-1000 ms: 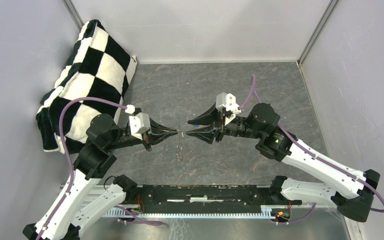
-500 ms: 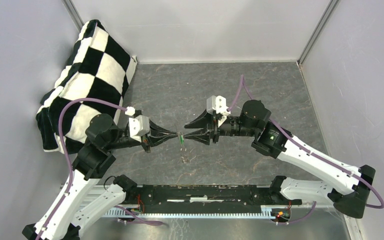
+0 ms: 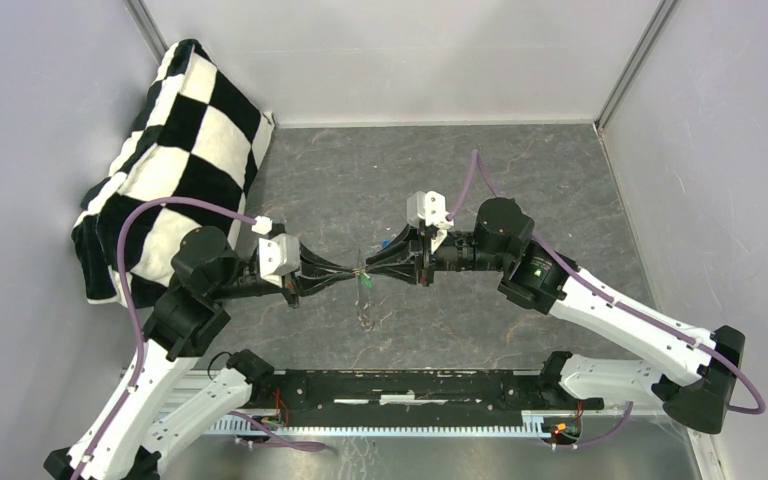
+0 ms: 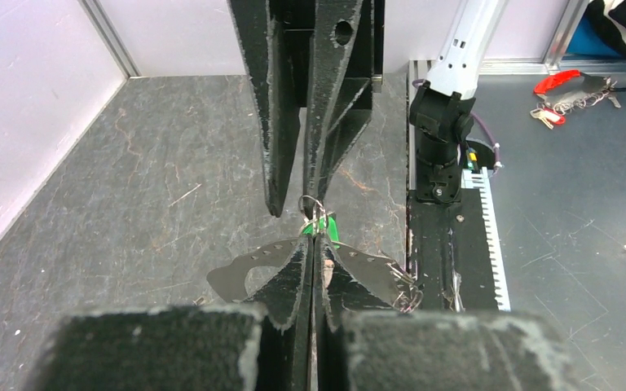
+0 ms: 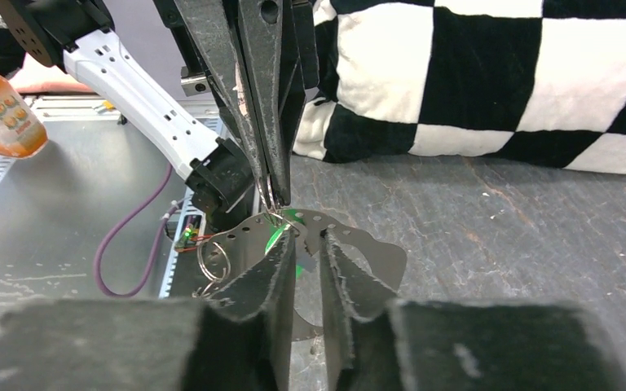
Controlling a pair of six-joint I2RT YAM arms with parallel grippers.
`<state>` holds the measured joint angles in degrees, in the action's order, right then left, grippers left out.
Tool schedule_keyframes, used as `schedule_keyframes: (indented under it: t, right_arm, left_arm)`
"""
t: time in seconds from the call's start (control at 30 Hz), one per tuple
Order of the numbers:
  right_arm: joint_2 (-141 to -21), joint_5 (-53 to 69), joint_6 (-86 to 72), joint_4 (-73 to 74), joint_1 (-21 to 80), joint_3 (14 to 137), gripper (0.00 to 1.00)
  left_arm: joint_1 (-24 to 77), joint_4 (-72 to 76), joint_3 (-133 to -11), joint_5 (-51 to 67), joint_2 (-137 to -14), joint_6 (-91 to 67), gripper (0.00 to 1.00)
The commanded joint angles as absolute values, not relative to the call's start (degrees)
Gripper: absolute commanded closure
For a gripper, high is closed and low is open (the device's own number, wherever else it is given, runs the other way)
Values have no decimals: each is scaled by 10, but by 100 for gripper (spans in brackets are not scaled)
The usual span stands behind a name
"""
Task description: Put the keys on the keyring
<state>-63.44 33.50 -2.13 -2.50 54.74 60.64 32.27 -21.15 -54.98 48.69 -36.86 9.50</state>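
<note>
Meeting of the two end effectors, tip to tip, above the middle of the desk (image 3: 460, 170). The left end effector (image 3: 350, 272) is pinched fully closed on what appears to be the keyring (image 4: 311, 204), with the green key (image 3: 365, 285) hanging just beneath. The right end effector (image 3: 373, 270), jaws narrowly parted, faces it along the same horizontal line and has the key's head by one finger's tip. Contact there is hidden, and the loop's outline is too thin to trace from above.
</note>
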Motion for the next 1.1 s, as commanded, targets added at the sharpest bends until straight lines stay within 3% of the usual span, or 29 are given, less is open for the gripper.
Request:
schedule_keyframes:
  t: [0.0,0.17,0.97,1.0,1.07]
  right_arm:
    - [-632,338,-29,-48,542,629,84]
    - [-626,339,-33,-46,540,622,100]
    - [-600,348,-55,-36,535,570,100]
    - [-600,339,-52,-32,535,575,95]
    - [-597,324,-49,-27,530,585,71]
  left_arm:
    - [325,-203,-577,508,-368,119,98]
    - [325,-203,-577,506,-369,122,98]
    - [325,-172,-572,479,-362,113,98]
    - [325,-172,-571,480,-361,113,98]
    - [325,-175,-572,482,-361,114,98]
